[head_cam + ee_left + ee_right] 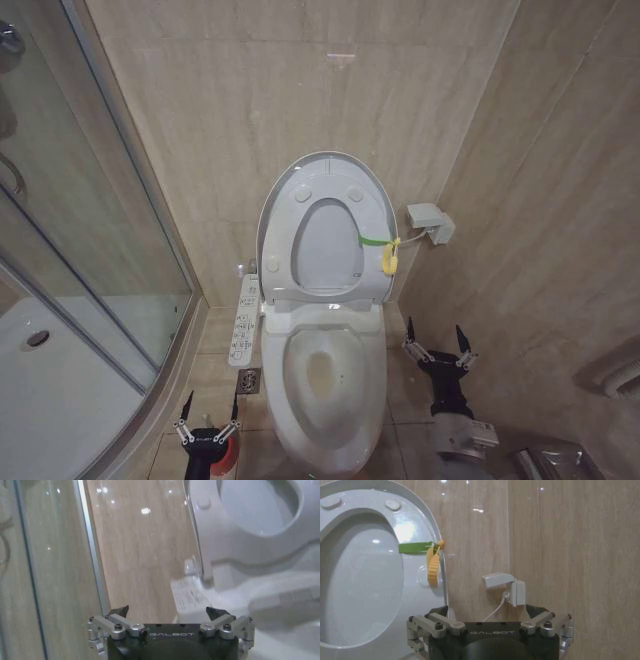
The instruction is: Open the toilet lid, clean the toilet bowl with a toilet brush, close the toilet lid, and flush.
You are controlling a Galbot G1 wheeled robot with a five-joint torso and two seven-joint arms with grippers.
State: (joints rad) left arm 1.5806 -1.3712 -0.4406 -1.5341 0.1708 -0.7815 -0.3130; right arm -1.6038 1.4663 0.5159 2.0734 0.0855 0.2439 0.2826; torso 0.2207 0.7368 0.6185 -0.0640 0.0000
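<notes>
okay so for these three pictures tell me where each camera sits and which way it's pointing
Head view: from the robot's head, facing down at the open toilet bowl, raised toilet lid; left tool and right tool both open.
Left wrist view: low by the glass shower door, facing the lid edge-on; left tool shows.
Right wrist view: facing the wall beside the lid; right tool shows.
Shared: the lid.

There are 2 grippers (left, right), 1 toilet bowl, 1 toilet lid, 1 button panel and 1 wall socket.
</notes>
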